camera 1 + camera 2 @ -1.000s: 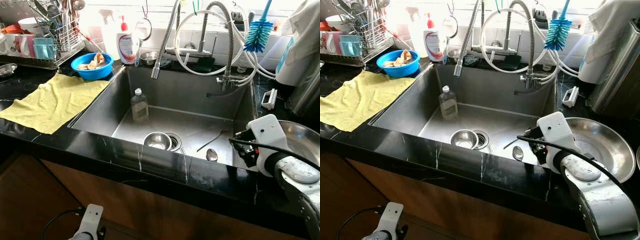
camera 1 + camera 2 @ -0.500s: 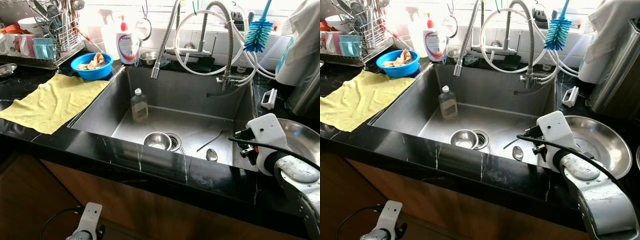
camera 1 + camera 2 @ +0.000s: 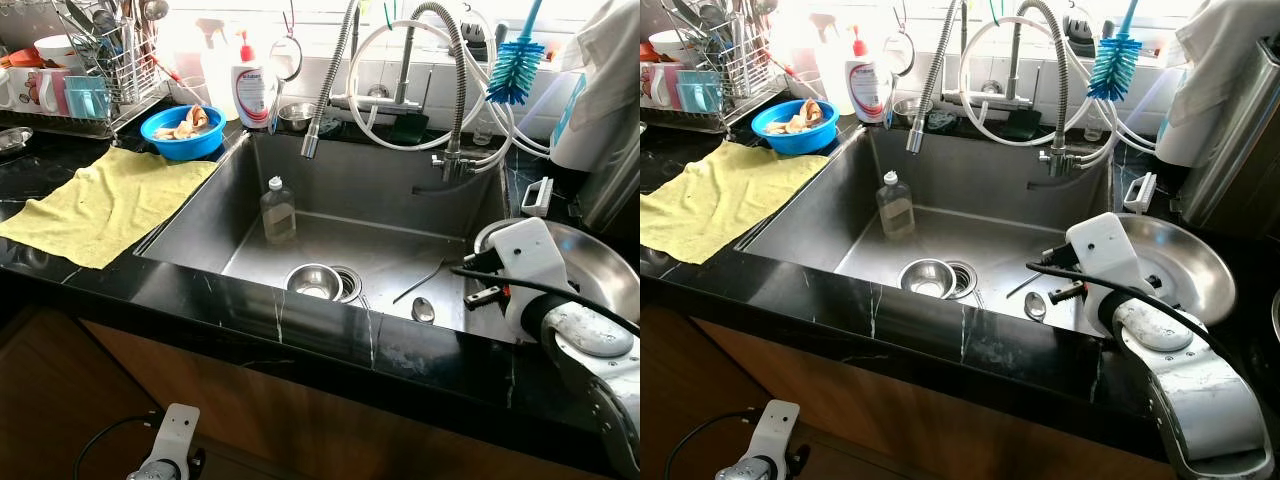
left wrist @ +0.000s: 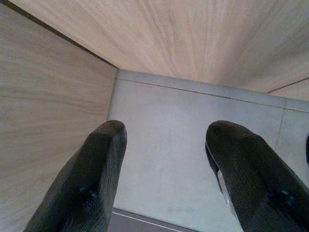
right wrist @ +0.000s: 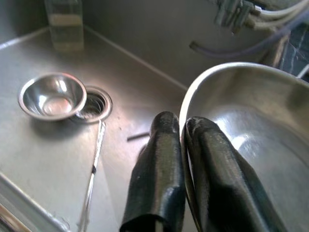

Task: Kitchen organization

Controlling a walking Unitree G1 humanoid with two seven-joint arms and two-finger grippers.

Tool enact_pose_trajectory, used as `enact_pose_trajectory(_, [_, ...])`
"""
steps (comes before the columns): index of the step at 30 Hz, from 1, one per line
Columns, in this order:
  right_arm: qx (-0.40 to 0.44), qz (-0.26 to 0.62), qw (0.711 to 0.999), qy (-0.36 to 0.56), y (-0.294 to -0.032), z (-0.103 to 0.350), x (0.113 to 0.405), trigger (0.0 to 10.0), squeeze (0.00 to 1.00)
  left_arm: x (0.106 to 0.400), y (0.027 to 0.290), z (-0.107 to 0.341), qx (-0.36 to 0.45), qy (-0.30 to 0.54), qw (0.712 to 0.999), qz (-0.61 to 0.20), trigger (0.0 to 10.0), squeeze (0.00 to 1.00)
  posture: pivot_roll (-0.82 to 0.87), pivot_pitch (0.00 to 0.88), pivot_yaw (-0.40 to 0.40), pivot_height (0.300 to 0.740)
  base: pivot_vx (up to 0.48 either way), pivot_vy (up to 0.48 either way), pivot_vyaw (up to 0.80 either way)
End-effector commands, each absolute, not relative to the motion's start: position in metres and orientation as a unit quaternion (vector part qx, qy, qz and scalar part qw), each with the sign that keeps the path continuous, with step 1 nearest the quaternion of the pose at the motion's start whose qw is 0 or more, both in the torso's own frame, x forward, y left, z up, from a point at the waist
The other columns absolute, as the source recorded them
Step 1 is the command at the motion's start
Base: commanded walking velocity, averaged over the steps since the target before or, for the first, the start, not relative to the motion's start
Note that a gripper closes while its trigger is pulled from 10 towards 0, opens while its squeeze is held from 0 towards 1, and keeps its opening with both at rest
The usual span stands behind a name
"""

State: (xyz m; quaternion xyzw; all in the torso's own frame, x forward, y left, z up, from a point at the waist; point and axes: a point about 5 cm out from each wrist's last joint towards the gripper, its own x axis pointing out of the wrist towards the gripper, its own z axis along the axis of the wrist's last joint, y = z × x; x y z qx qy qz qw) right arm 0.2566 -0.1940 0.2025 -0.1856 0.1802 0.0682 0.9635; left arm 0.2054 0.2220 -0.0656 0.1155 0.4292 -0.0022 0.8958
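The right gripper [image 5: 182, 140] pinches the rim of a large steel bowl [image 3: 1185, 265], one finger [image 5: 159, 179] outside the rim and the other inside, closed tight on the thin metal. The bowl sits at the right edge of the sink [image 3: 330, 190], tilted, its near rim just over the basin's right side, the rest above the black counter [image 3: 300, 325].

Below the gripper, on the sink floor, lies a spoon [image 3: 424, 309], and beside it a thin dark utensil [image 3: 420, 281] slants toward the drain [image 3: 349, 283]. A small steel bowl [image 3: 314, 281] stands upright touching the drain's left side. Farther back on the sink floor stands a clear bottle [image 3: 279, 210] near the left wall. A coiled spring faucet [image 3: 325, 90] and white hoses [image 3: 400, 60] hang over the back of the basin, with a blue bottle brush [image 3: 516, 68] to the right.

On the counter to the left lies a yellow cloth [image 3: 105, 205], spread flat up to the sink's edge. Behind it sits a blue bowl [image 3: 183, 130] holding scraps, next to a soap bottle [image 3: 255, 92] and a dish rack [image 3: 90, 80] with cups and cutlery.

The left gripper [image 4: 164, 164] hangs low beside the wooden cabinet [image 4: 58, 96], its fingers spread wide and holding nothing, over a pale floor.
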Motion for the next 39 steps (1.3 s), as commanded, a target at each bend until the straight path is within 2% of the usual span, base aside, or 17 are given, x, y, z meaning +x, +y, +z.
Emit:
enact_pose_trajectory(1, [-0.182,0.075,0.966,0.168,-0.191,0.207,0.257,0.0,0.00,0.205,0.224,-0.066,0.112,0.436,0.893,0.003,10.0,0.00,-0.21,0.000,0.049,0.740,0.000,0.000,0.00])
enact_pose_trajectory(13, [-0.166,0.102,0.976,0.101,-0.177,0.230,0.266,0.0,0.00,0.204,0.223,-0.067,0.109,0.434,0.894,0.013,10.0,0.00,-0.21,0.000,0.036,0.740,0.000,0.000,0.00])
enact_pose_trajectory(19, [-0.132,0.113,0.983,0.061,-0.171,0.244,0.270,0.0,0.00,0.201,0.222,-0.068,0.106,0.436,0.894,0.013,10.0,0.00,-0.21,0.000,0.032,0.740,0.000,0.000,0.00])
enact_pose_trajectory(29, [-0.103,0.130,0.985,0.036,-0.164,0.250,0.277,0.0,0.00,0.201,0.221,-0.068,0.105,0.434,0.895,0.016,10.0,0.00,-0.21,0.000,0.032,0.740,0.000,0.000,0.00])
enact_pose_trajectory(36, [-0.070,0.143,0.987,0.005,-0.157,0.256,0.292,0.0,0.00,0.203,0.222,-0.068,0.106,0.433,0.895,0.017,10.0,0.00,-0.21,0.000,0.033,0.740,0.000,0.000,0.00])
enact_pose_trajectory(37, [-0.062,0.141,0.988,0.005,-0.158,0.255,0.295,2.2,0.00,0.203,0.222,-0.068,0.106,0.433,0.895,0.017,10.0,0.00,-0.21,0.000,0.033,0.740,0.000,0.000,0.00])
enact_pose_trajectory(38, [-0.059,0.139,0.988,0.007,-0.158,0.252,0.297,10.0,0.00,0.203,0.221,-0.068,0.106,0.432,0.895,0.017,10.0,0.00,-0.21,0.000,0.034,0.740,0.000,0.000,0.00])
enact_pose_trajectory(39, [-0.050,0.141,0.989,0.014,-0.158,0.247,0.302,10.0,0.00,0.203,0.221,-0.068,0.106,0.432,0.895,0.016,10.0,0.00,-0.21,0.000,0.034,0.740,0.000,0.000,0.00])
